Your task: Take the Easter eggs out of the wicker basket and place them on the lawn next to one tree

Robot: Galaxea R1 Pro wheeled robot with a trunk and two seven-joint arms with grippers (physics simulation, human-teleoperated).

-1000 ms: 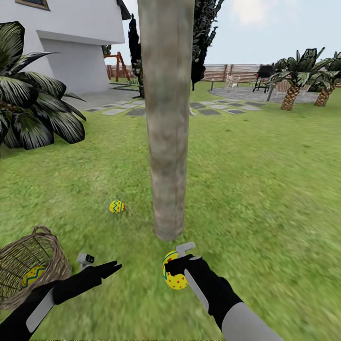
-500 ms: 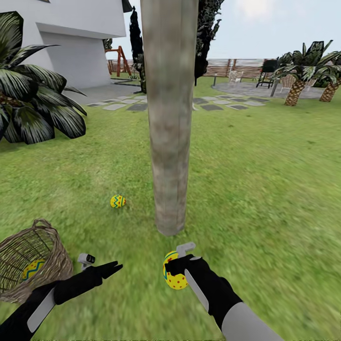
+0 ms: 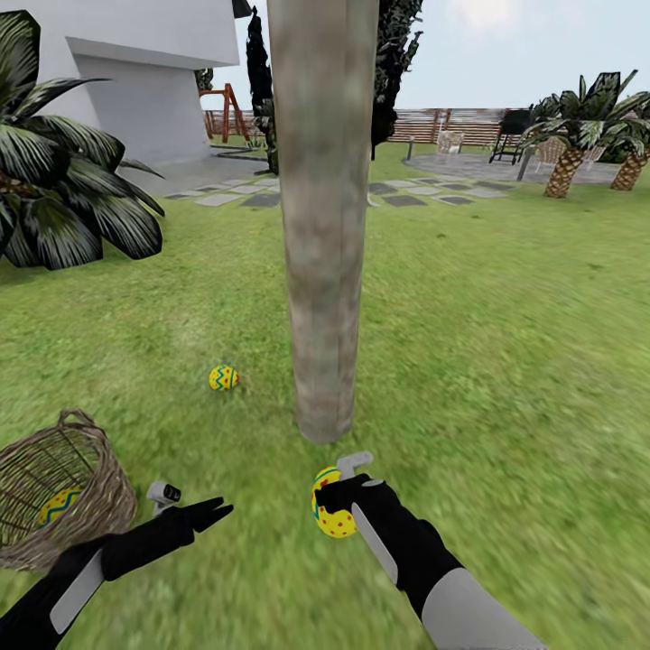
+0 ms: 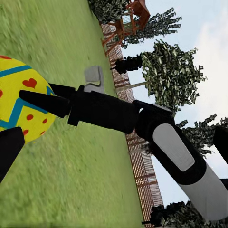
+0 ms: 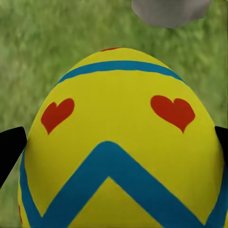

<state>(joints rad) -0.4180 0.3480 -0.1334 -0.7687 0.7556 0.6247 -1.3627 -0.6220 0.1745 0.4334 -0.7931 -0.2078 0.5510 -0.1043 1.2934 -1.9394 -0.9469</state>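
From the head view, green lawn [image 3: 506, 343] spreads out to a white house [image 3: 153, 81] and a brown fence [image 3: 451, 126]. The tree [image 3: 323, 226] stands in the middle. One egg [image 3: 223, 377] lies on the grass beside its trunk. Another egg [image 3: 54, 506] sits in the wicker basket [image 3: 99, 478]. The right claw [image 3: 338, 501] is clamped on a third egg [image 3: 334, 521], held on its side near the trunk. The left claw [image 3: 194, 510] is spread apart with nothing in it.

The left wrist view shows the right arm [image 4: 156, 137] from the side.

The right wrist view shows red hearts on the held egg, narrow end away from the camera.
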